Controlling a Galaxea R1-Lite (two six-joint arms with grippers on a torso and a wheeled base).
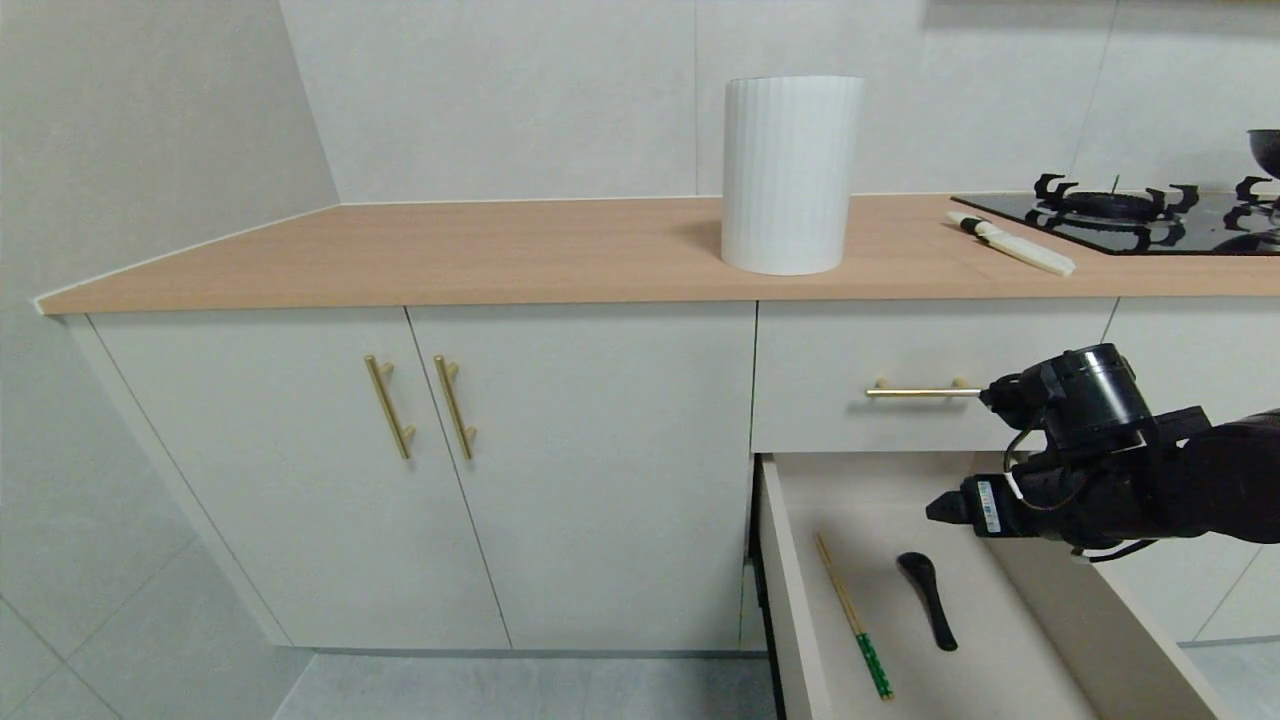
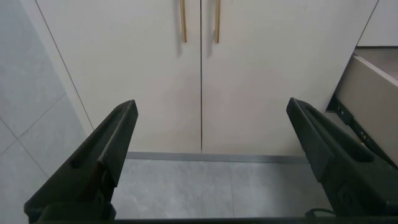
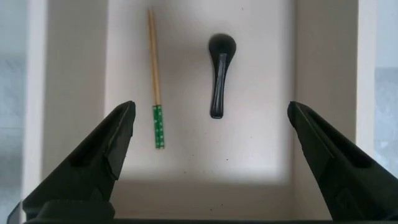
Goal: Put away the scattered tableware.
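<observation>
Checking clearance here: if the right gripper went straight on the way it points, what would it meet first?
Likely the black spoon lying in the open drawer: it sits centred between the open fingers of the right gripper, though depth is unclear.

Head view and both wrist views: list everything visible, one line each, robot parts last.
drawer: one, pale, pulled open
chopsticks: one pair, tan with green ends, in the drawer
spoon: one, black, in the drawer beside the chopsticks
canister: one, white ribbed, on the countertop
stove: one, black, countertop's right end
utensil: one, cream with dark band, on countertop by the stove
cabinet doors: two, off-white, gold handles, under the countertop
right gripper: one, black, open, above the drawer
left gripper: one, black, open, facing the cabinet doors
</observation>
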